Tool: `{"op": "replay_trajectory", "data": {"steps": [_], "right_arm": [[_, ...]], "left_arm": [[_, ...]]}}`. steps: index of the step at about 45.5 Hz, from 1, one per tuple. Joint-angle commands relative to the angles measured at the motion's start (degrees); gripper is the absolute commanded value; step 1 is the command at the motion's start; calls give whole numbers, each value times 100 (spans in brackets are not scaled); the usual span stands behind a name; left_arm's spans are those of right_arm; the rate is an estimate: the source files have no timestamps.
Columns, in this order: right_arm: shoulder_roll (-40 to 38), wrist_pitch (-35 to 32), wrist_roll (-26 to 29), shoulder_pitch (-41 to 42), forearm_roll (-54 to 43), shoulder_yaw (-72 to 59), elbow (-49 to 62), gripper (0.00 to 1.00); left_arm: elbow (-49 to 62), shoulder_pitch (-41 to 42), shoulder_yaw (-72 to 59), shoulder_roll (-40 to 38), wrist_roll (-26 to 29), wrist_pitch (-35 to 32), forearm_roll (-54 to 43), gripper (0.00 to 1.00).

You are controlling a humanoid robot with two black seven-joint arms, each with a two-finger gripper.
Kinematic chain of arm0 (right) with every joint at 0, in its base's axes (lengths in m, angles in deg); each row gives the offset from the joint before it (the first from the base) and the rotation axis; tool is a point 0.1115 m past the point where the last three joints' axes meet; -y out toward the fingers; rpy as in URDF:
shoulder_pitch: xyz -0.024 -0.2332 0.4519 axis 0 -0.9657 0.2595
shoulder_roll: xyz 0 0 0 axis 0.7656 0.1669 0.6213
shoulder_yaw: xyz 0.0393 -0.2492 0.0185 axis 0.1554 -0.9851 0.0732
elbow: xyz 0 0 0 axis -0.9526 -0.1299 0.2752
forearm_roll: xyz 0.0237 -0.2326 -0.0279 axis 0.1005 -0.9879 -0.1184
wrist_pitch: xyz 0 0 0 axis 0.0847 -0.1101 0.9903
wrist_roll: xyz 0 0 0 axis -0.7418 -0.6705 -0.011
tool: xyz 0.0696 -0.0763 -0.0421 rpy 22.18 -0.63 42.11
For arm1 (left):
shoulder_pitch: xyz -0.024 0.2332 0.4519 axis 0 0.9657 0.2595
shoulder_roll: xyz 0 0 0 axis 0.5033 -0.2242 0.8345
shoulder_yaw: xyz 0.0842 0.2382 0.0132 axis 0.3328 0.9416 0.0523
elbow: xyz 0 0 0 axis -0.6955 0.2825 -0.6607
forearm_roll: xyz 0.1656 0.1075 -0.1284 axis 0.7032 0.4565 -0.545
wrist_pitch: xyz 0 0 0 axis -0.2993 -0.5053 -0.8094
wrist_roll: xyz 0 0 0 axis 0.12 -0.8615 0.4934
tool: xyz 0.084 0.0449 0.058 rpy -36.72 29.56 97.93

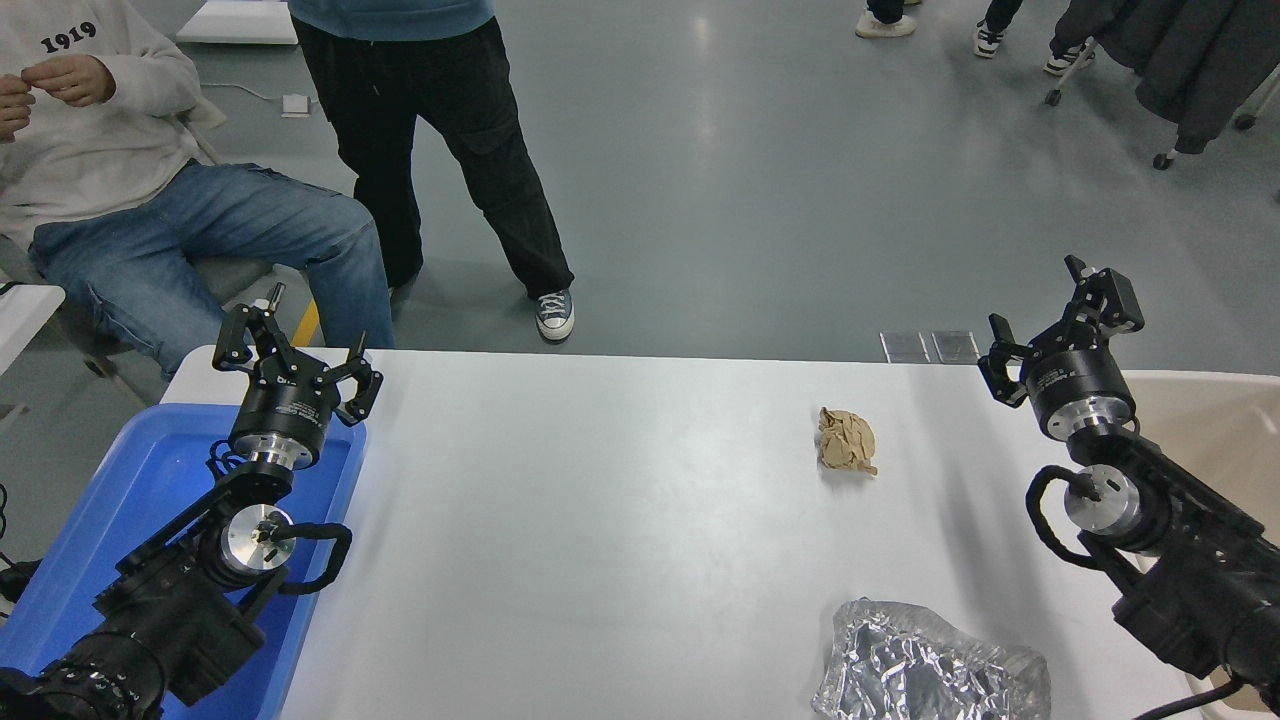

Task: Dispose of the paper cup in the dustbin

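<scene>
The paper cup is not in view. The beige dustbin (1215, 420) stands off the table's right edge, partly hidden behind my right arm. My right gripper (1062, 318) is open and empty, raised over the table's far right corner beside the dustbin's rim. My left gripper (292, 352) is open and empty, parked at the lower left above the far end of the blue tray (130, 500).
A crumpled brown paper ball (846, 440) lies on the white table (600, 520) right of centre. Crinkled silver foil (925, 665) lies at the front right. One person sits and another stands beyond the far left edge.
</scene>
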Motion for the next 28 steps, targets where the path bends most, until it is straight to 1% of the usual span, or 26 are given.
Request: {"op": "replay_trajectory", "data": {"steps": [1, 28], "right_arm": [[51, 39, -24, 19, 14, -88, 71, 100], [42, 30, -6, 28, 23, -62, 62, 100]], "left_arm": [[0, 0, 0, 0, 0, 2, 1, 100], [0, 0, 0, 0, 0, -7, 1, 100]]}}
